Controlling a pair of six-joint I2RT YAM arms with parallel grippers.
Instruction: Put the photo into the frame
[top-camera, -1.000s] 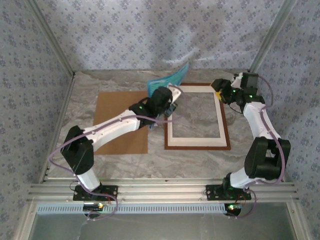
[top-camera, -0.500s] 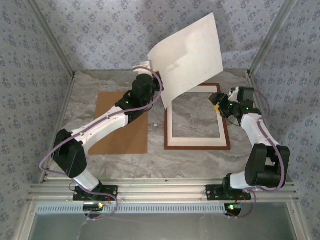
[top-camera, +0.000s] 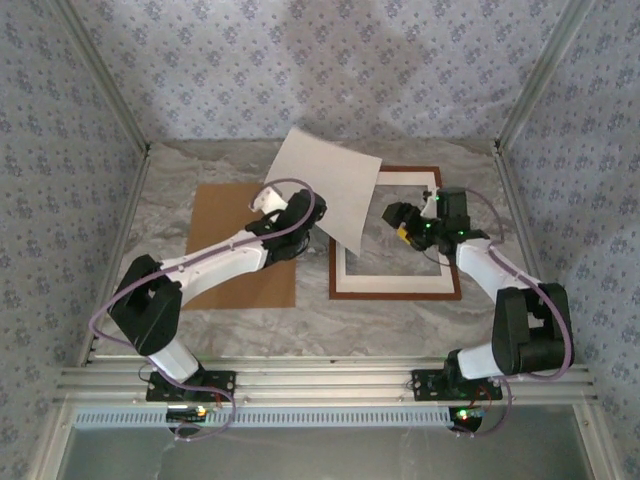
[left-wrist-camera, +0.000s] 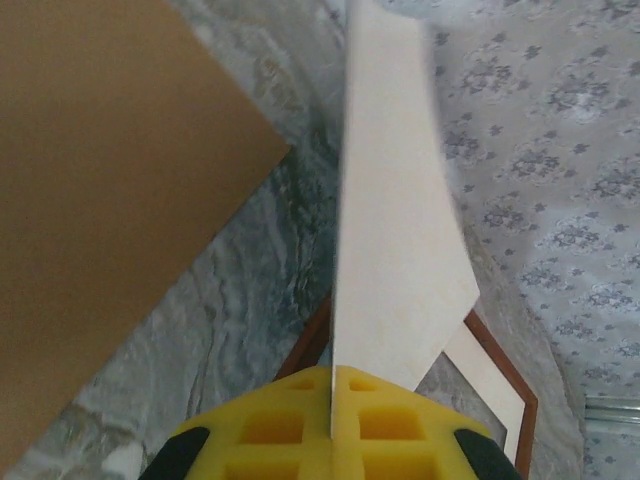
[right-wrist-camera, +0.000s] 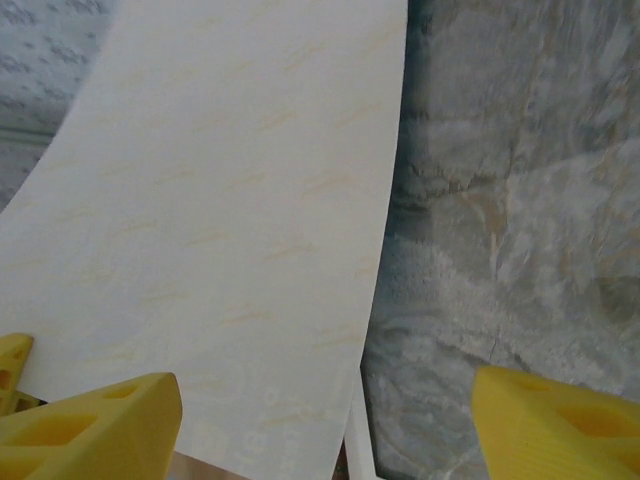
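The photo (top-camera: 330, 195) shows its plain white back and hangs tilted over the far left corner of the frame (top-camera: 395, 296), which lies flat on the marble table. My left gripper (top-camera: 298, 212) is shut on the photo's near edge. In the left wrist view the sheet (left-wrist-camera: 390, 220) stands edge-on, pinched between the yellow pads of my left gripper (left-wrist-camera: 332, 385). My right gripper (top-camera: 400, 222) hovers open inside the frame's opening, just right of the photo. In the right wrist view the sheet (right-wrist-camera: 220, 230) has its lower right edge between the spread fingers of my right gripper (right-wrist-camera: 325, 415), not touching them.
A brown cardboard backing board (top-camera: 225, 215) lies flat left of the frame, under my left forearm. A cream-white mat border (top-camera: 390, 282) sits inside the frame. Patterned cloth walls close in the table on three sides.
My left arm has brought the photo down from high in the air to just above the frame. My right gripper has moved left over the frame's opening and has spread its fingers wider.
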